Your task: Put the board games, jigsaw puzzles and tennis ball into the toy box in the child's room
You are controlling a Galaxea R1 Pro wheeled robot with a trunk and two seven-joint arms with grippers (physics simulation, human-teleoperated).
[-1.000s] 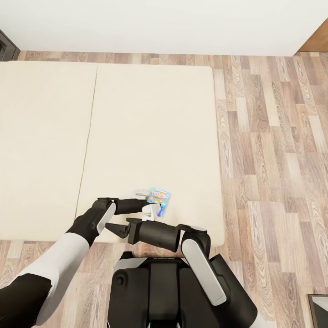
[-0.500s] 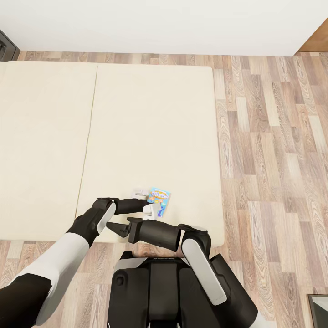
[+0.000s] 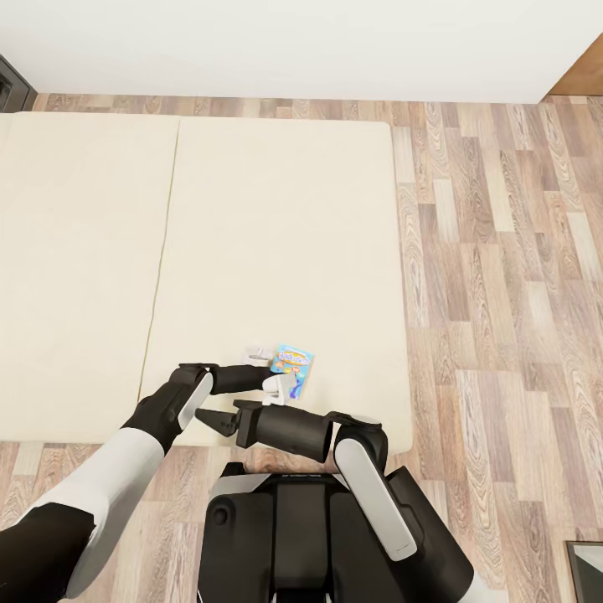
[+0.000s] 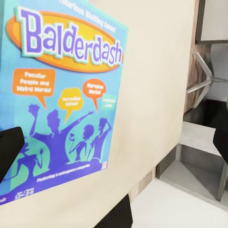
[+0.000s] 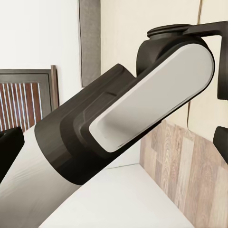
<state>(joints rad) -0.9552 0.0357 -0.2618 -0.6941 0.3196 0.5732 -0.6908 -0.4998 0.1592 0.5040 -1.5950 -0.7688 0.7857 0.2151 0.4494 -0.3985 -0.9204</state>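
A small blue board game (image 3: pixel 294 369), lettered Balderdash (image 4: pixel 61 99), lies flat on the bed (image 3: pixel 276 234) near its front right corner. My left gripper (image 3: pixel 268 370) is open at the box's left edge, one white finger beyond it and one nearer me. In the left wrist view the left gripper (image 4: pixel 115 147) stands wide open with part of the box between its dark fingertips (image 4: pixel 10 151). My right gripper (image 3: pixel 214 420) hangs open over the bed's front edge, below the left forearm (image 5: pixel 123 118), holding nothing.
The beige two-part mattress has a seam (image 3: pixel 159 276) running front to back. Wooden floor (image 3: pixel 502 293) lies to the right and in front of the bed. A white wall (image 3: pixel 293 42) runs behind, and a dark grey headboard corner (image 3: pixel 10 84) shows at the far left.
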